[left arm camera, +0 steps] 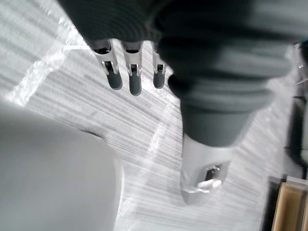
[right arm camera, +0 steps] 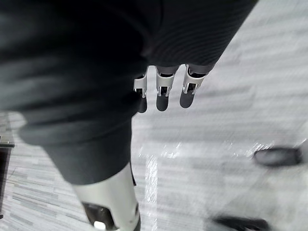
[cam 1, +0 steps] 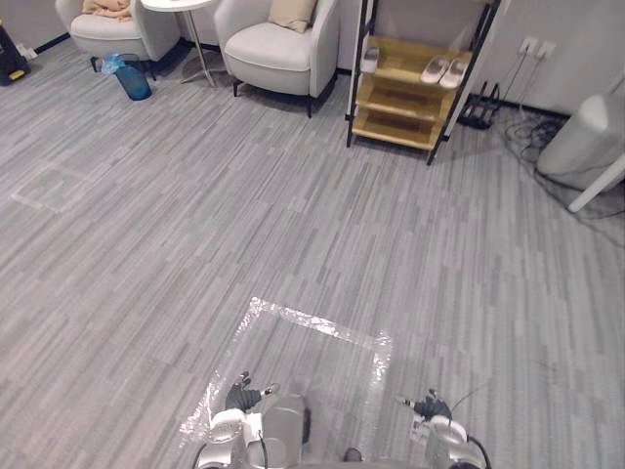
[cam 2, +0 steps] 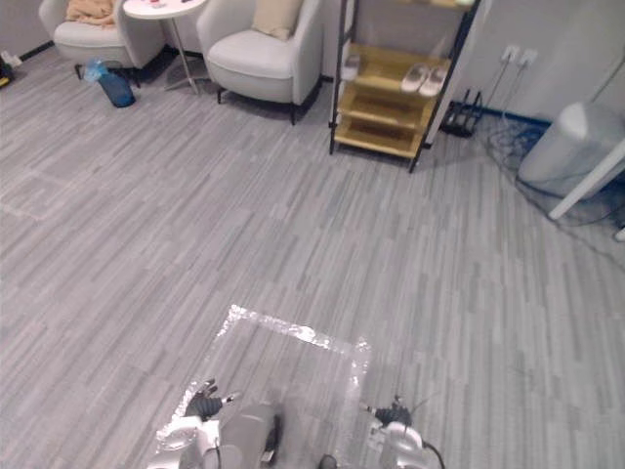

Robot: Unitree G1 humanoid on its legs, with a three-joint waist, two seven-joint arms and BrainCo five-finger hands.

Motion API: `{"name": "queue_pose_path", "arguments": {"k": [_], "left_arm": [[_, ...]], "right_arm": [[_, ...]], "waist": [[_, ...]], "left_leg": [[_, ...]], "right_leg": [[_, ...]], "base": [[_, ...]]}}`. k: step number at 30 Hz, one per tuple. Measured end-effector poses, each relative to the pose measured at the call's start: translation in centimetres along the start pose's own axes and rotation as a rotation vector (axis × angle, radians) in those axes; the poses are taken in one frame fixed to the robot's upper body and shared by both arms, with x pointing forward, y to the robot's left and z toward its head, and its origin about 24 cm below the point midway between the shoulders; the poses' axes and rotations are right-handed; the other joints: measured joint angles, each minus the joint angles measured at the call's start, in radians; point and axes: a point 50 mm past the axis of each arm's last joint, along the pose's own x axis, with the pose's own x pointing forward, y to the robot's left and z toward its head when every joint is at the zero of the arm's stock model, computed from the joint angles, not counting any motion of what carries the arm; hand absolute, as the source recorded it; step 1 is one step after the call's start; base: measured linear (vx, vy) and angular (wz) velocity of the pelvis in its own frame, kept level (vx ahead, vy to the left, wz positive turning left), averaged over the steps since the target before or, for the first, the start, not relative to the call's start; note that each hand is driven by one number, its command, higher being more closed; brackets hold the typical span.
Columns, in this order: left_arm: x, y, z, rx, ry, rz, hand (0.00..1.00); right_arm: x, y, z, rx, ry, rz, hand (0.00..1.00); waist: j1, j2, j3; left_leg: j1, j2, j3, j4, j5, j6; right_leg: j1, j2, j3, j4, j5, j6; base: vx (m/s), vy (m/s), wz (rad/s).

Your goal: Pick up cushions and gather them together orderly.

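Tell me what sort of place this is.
Probably a lounge or waiting corner: a pale armchair with a beige cushion, a second armchair beside a small round table, and a wooden shelf rack holding slippers.

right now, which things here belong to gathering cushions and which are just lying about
For the job: beige cushion on the right armchair.
Lying about: peach cloth on the left armchair, round table, blue bin, wooden shelf, slippers, floor tape.
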Motion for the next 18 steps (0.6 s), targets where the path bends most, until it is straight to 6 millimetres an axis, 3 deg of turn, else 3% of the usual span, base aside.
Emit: {"name": "queue_pose_path", "arguments": {"k": [2,4,6,8,9,10,12,13,15,16,17,18], "left_arm": [[0.0,0.2,0.1,0.004,-0.004,0.002,0.0],[0.1,1.0,0.1,0.024,-0.004,0.017,0.0],[0.1,1.3,0.1,0.035,0.001,0.015,0.0],[0.0,1.5,-0.2,0.062,0.013,0.004,0.0],[-0.1,1.4,-0.5,0.08,0.02,-0.003,0.0],[-0.1,1.4,-0.6,0.097,0.025,-0.007,0.0],[0.0,1.5,-0.6,0.135,0.04,-0.012,0.0],[-0.1,1.7,-0.9,0.142,0.053,-0.011,0.0],[0.0,1.7,-0.9,0.143,0.057,-0.01,0.0],[0.0,1.6,-1.0,0.14,0.057,-0.011,0.0],[-0.1,1.7,-1.1,0.14,0.061,-0.009,0.0],[-0.2,1.8,-1.4,0.136,0.072,-0.004,0.0]], "right_arm": [[-0.1,0.5,-0.2,-0.004,0.009,0.014,0.0],[-0.3,0.9,-0.6,-0.001,0.015,0.03,0.0],[-0.3,1.1,-0.7,0.002,0.02,0.034,0.0],[-0.5,1.0,-1.4,-0.007,0.032,0.032,0.0],[-0.6,0.8,-1.9,-0.031,0.041,0.031,0.0],[-0.8,0.6,-2.5,-0.035,0.058,0.033,0.0],[-0.9,0.1,-3.0,-0.033,0.064,0.02,0.0],[-0.9,-0.1,-3.0,-0.034,0.062,0.016,0.0],[-0.9,-0.6,-3.1,-0.038,0.064,0.004,0.0],[-0.9,-0.7,-3.2,-0.03,0.074,-0.002,0.0],[-1.0,-0.5,-3.6,-0.022,0.089,0.001,0.0],[-1.0,-0.5,-3.8,-0.02,0.098,0.001,0.0]], "waist": [[0.001,-0.006,0.002],[0.005,-0.034,-0.014],[0.005,-0.048,-0.022],[0.005,-0.06,-0.034],[0.002,-0.062,-0.045],[-0.004,-0.064,-0.04],[-0.017,-0.077,-0.044],[-0.027,-0.074,-0.043],[-0.048,-0.073,-0.046],[-0.049,-0.076,-0.05],[-0.048,-0.098,-0.06],[-0.048,-0.109,-0.065]], "left_leg": [[0.003,0.001,0.023,0.043,-0.024,0.047],[0.05,0.003,0.084,0.067,-0.054,0.086],[0.082,0.001,0.093,0.055,-0.063,0.092],[0.163,-0.001,0.091,0.007,-0.095,0.094],[0.203,0.001,0.083,-0.033,-0.13,0.087],[0.261,-0.013,0.07,-0.073,-0.163,0.089],[0.324,-0.026,0.067,-0.091,-0.171,0.092],[0.347,-0.027,0.066,-0.106,-0.171,0.092],[0.394,-0.022,0.048,-0.132,-0.171,0.091],[0.406,-0.026,0.032,-0.143,-0.173,0.087],[0.406,-0.05,0.021,-0.149,-0.178,0.077],[0.405,-0.062,0.016,-0.153,-0.181,0.073]], "right_leg": [[0.011,-0.014,0.021,0.008,0.015,0.019],[0.01,-0.025,0.074,0.091,0.05,0.037],[0.004,-0.032,0.087,0.139,0.064,0.053],[-0.034,-0.034,0.101,0.285,0.078,0.089],[-0.086,-0.03,0.094,0.41,0.087,0.153],[-0.197,-0.043,0.07,0.656,0.11,0.209],[-0.289,-0.068,0.024,0.811,0.018,0.157],[-0.311,-0.076,-0.009,0.815,-0.016,0.151],[-0.335,-0.085,-0.087,0.656,-0.058,0.121],[-0.335,-0.078,-0.113,0.469,-0.009,0.101],[-0.341,-0.079,-0.105,0.297,0.121,0.074],[-0.347,-0.081,-0.095,0.255,0.138,0.07]], "base": [[0.42,0.1,-0.23],[0.49,0.117,-0.3],[0.31,0.088,-0.22],[0.28,0.07,-0.25],[0.25,0.042,-0.25],[0.23,0.033,-0.16],[0.22,0.024,0.05],[0.17,0.016,0.34],[0.19,-0.002,0.49],[0.28,-0.031,0.41],[0.26,-0.049,0.33],[0.21,-0.072,0.15]]}}
